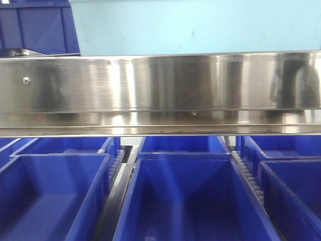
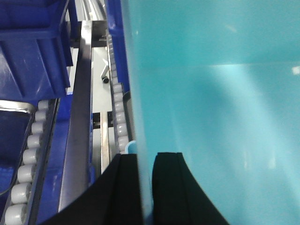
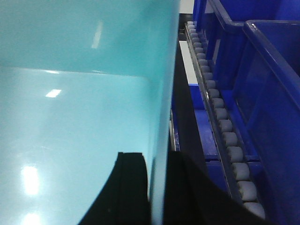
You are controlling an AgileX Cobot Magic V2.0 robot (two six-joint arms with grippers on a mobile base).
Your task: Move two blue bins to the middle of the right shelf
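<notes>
Steel shelf beam point(image 1: 160, 90) is spanning 9 to 3 o'clock, and the light-blue bin point(image 1: 195, 27) is sitting above it at 12. Left gripper point(image 2: 146, 161) and right gripper point(image 3: 157, 161) are each pinching a bin sidewall. Risk: thin-wall pinch slipping, bin tipping onto dark blue bins point(image 1: 190, 201) at 6.

Above and behind the shelf beam point(image 1: 160, 85), the held bin point(image 1: 195, 27), with a neighbouring bin point(image 1: 35, 25) to its left. Below the beam, side by side, a left bin point(image 1: 50, 196), middle bin point(image 1: 185, 201) and right bin point(image 1: 296, 196), with a rear row point(image 1: 178, 145) behind them and a roller track point(image 1: 246, 175) in the gap between middle and right. Astride the held bin's left wall, the left hand point(image 2: 145, 161), one finger inside and one outside, rollers point(image 2: 119, 117) just outside; likewise the right hand point(image 3: 158, 161) on the right wall, with more rollers and side bins point(image 3: 272, 93) to its right.
</notes>
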